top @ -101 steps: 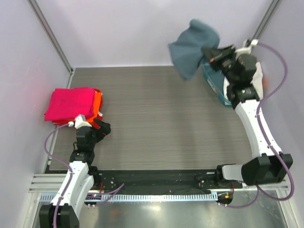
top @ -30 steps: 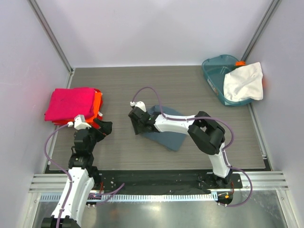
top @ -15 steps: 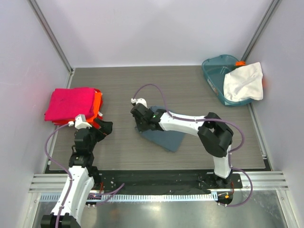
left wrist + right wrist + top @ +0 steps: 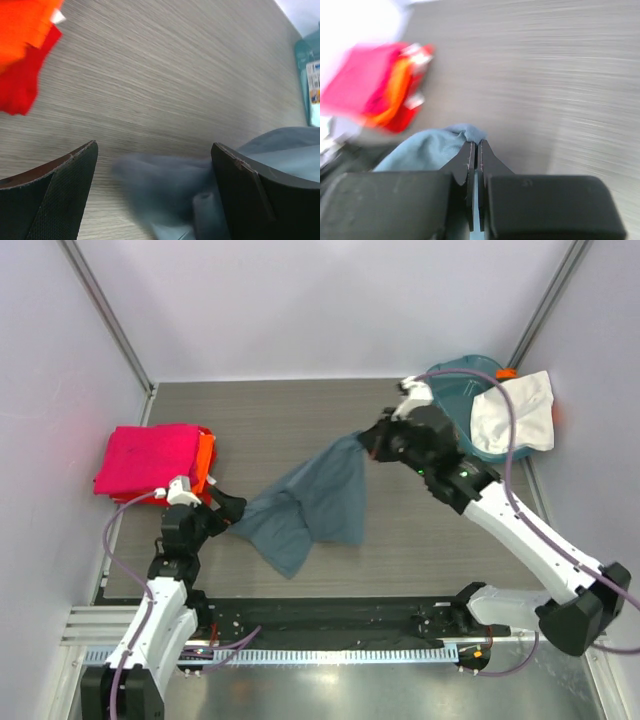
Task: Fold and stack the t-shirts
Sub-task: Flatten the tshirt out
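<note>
**A:** So, slate blue-grey shirt (image 4: pixel 310 505) slung across mid-bench, one corner pinched tight in right gripper (image 4: pixel 372 440) toward the far-right corner. Tips?

**B:** Yeah, left gripper (image 4: pixel 228 512) gaping wide near the left edge, cloth end between the fingers (image 4: pixel 60 185), not clamped. Probably best to close there first, then pull level and taut, lay flat clear of the pink stack (image 4: pixel 150 458) before any fold.
</note>
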